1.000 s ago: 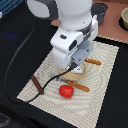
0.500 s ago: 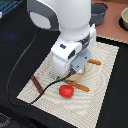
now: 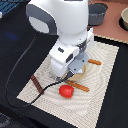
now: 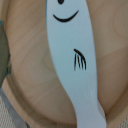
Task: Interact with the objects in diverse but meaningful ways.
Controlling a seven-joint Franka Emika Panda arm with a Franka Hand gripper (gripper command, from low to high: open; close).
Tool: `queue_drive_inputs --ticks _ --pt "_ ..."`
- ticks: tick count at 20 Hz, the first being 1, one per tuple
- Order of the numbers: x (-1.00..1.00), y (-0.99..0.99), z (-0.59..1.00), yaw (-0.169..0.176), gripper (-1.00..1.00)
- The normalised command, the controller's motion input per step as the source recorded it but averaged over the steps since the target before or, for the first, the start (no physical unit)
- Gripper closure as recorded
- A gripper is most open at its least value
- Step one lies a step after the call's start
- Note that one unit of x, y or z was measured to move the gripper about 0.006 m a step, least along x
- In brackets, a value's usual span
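Arm (image 3: 60, 30), white and bulky, leans low over a pale woven mat (image 3: 100, 100) on the dark table (image 3: 15, 55), hiding its pincer, so whether that is open or closed cannot be told. Under the wrist camera a flat white fish-shaped piece (image 4: 72, 60), with inked smile and fin strokes, lies in a smooth round wooden dish (image 4: 25, 75). On the mat, a glossy red tomato (image 3: 66, 91) sits beside a thin orange stick (image 3: 80, 86), a dark brown stick (image 3: 36, 84) at the mat's edge.

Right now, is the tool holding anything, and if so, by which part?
Cannot tell. The arm hides the tool in the exterior view, and the wrist view shows only a white fish-shaped piece lying on a wooden plate, with part of one finger visible at the left edge.
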Motion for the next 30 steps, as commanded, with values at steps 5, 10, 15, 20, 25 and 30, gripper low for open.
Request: queue_drive_inputs --ticks 5,10,15,20,25,30 --pt "0.29 0.19 -0.06 0.002 -1.00" --pt "0.21 0.15 -0.13 0.001 -1.00" --pt "0.17 0.12 -0.19 0.000 -1.00" --pt "0.14 0.09 -0.11 0.000 1.00" --pt "0.16 0.09 -0.08 0.000 1.00" --pt "0.18 0.10 -0.06 0.000 1.00"
